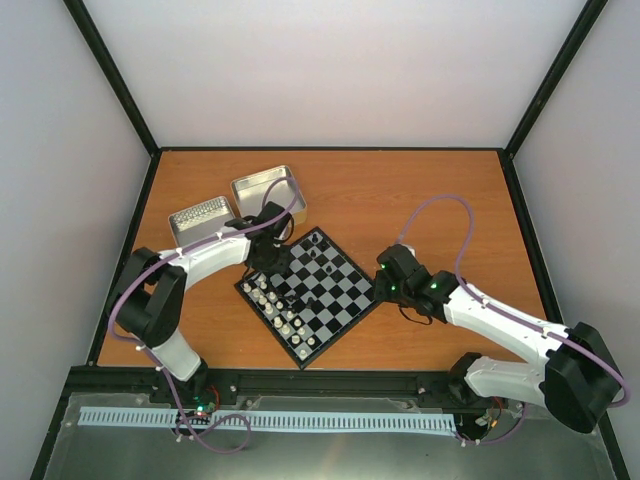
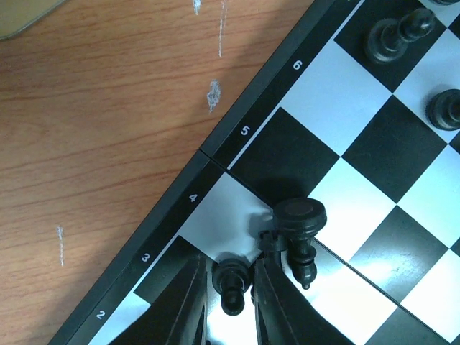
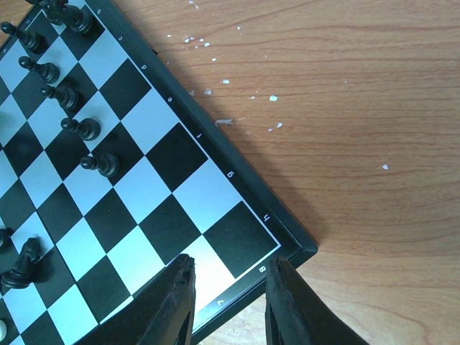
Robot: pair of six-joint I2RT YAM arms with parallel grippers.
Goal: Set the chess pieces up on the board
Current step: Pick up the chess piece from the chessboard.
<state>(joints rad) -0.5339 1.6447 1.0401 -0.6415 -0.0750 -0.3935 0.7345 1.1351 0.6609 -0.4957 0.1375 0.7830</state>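
The left claw (image 2: 231, 267), part open, has a tiny black pawn (image 2: 231, 289) between its two dark fingers (image 2: 192, 305). The pawn's long axis runs in line with the fingers, thick end pointing away from the wrist and small knob toward it. It rests on its square.

Just beside the claw's right finger is a taller black piece (image 2: 300, 230). Its round flat end is farther from the claw and its narrow tip nearer.

Under both is the small square chessboard with black and silvery-white checks (image 2: 302, 151). Its thin black rim passes the claw's left side, and the pawn is in the edge column by the printed three and four. Beyond the rim is the orange-brown wooden table (image 2: 108, 144). Two rectangular silver metal tins (image 1: 262, 190) sit just past the claw.

The right claw (image 3: 231, 262) is spread with nothing between its fingers, over the board's corner by the seven and eight. Ahead and to its left, a row of black pawns (image 3: 83, 128) runs away from it, heads leaning left.
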